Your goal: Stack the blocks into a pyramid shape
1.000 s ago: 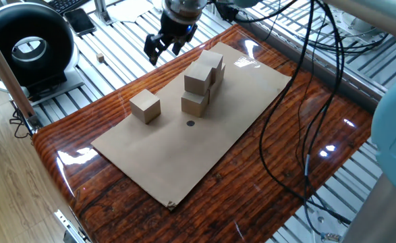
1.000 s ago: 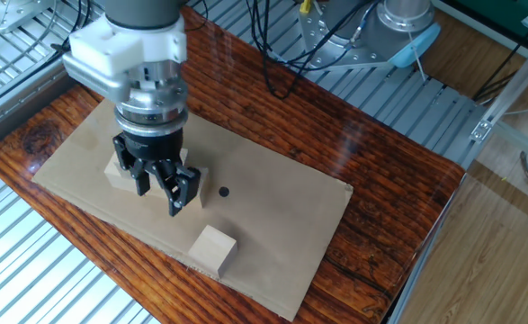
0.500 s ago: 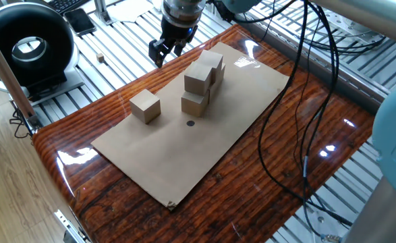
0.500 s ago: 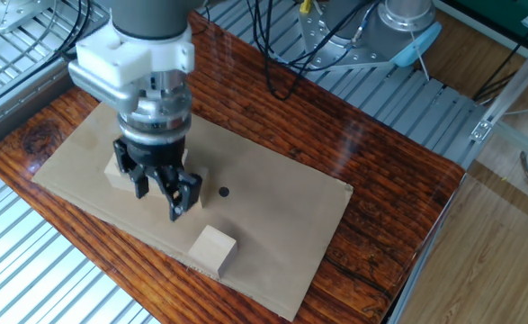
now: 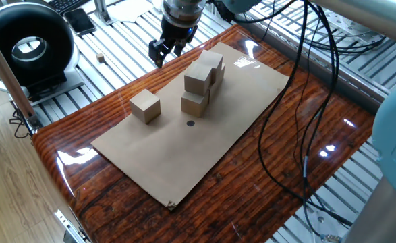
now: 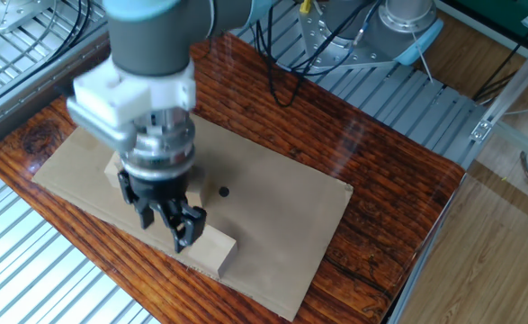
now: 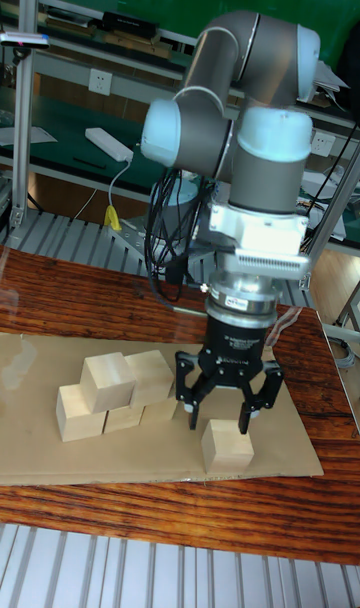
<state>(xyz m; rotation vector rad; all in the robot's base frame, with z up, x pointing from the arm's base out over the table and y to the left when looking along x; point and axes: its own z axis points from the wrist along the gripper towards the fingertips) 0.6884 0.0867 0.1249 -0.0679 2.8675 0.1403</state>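
— One plain light-tan wooden cube (image 7: pixel 227 446) sits alone at the near edge of the flat brown cardboard sheet (image 7: pixel 40 458), in the tall fixed view. Where's the two-finger gripper (image 7: pixel 220 420)?

— Right over that cube. Its black fingers (image 7: pixel 192 415) are spread wide with nothing between them. Their tips hang well above the cube's top; they do not touch it.

— And the other fixed view?

— There the gripper (image 6: pixel 175 227) covers only a corner of the lone cube (image 6: pixel 217 255). It also hides much of the stack, with parts showing on both sides. A small black dot (image 6: pixel 224 191) on the sheet shows here, which the tall view lacks.

— The rest of the blocks?

— Left of the gripper in the tall view there is a low row of cubes (image 7: pixel 80 414) touching side by side. Two more cubes (image 7: pixel 108 380) rest on top of them.

— One fixed view?

— It shows the glossy red-brown wooden bench (image 5: pixel 278 162) whole, with the lone cube (image 5: pixel 145 106) well apart from the stack (image 5: pixel 199 82). Oddly, the gripper (image 5: pixel 161 51) there hangs past the sheet's far edge, not above the lone cube.
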